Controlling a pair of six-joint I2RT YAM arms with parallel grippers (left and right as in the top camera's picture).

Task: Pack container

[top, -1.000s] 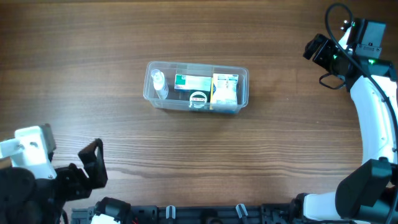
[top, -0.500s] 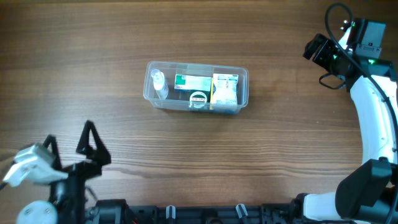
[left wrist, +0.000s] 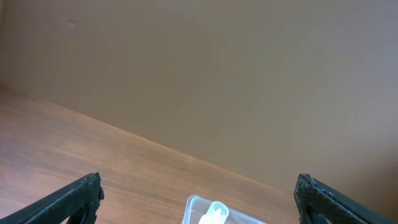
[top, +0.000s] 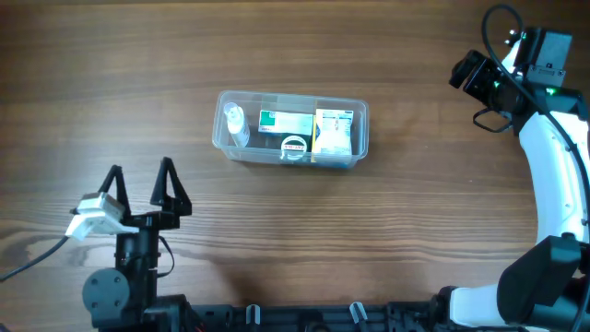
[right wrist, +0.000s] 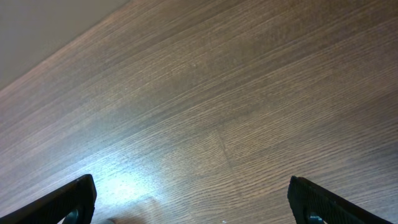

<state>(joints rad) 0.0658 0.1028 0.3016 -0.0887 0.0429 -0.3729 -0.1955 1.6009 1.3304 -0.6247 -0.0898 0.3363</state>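
Note:
The clear plastic container lies at the middle of the table. It holds a small white bottle at its left end, a green-and-white box, a yellow-and-white box and a small round white item. My left gripper is open and empty at the front left, fingers pointing level toward the back of the table. The left wrist view shows the container's corner and the bottle between the open fingers. My right gripper is open and empty at the far right; its wrist view shows only bare wood between the fingers.
The wooden table surrounds the container. The right arm's white links run down the right edge. A black rail lines the front edge. A beige wall stands beyond the table.
My left arm has come down at the front-left corner, and its open gripper now points toward the back of the table. The right arm and the container have not moved.

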